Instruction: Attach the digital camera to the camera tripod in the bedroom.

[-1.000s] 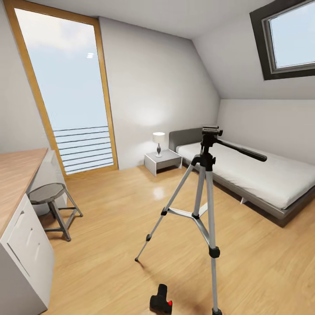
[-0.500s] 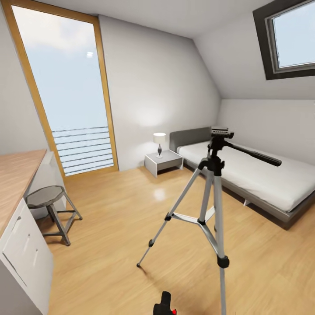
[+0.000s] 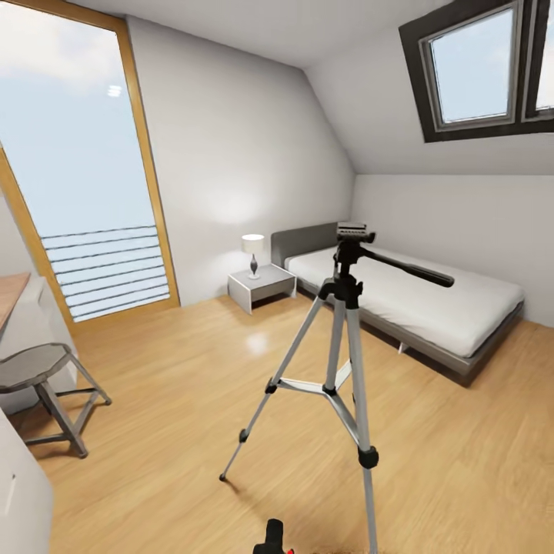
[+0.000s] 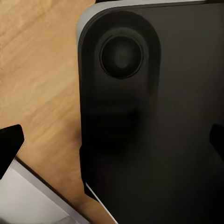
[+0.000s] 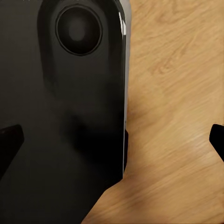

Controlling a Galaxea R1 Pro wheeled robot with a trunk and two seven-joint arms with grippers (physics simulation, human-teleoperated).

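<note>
Open wood floor [image 3: 192, 400] was left around the camera tripod [image 3: 342, 362], whose three spread legs barred low passage. The pan handle [image 3: 404, 269] was thrust toward the bed [image 3: 415, 308]; a stool [image 3: 38, 385] stood well apart.

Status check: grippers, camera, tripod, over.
Both grippers empty, fingers spread, by the base. Tripod upright on the floor ahead, head bare. Camera on the floor near its front leg, not yet picked up. Stool off to the left, clear of the path.
</note>
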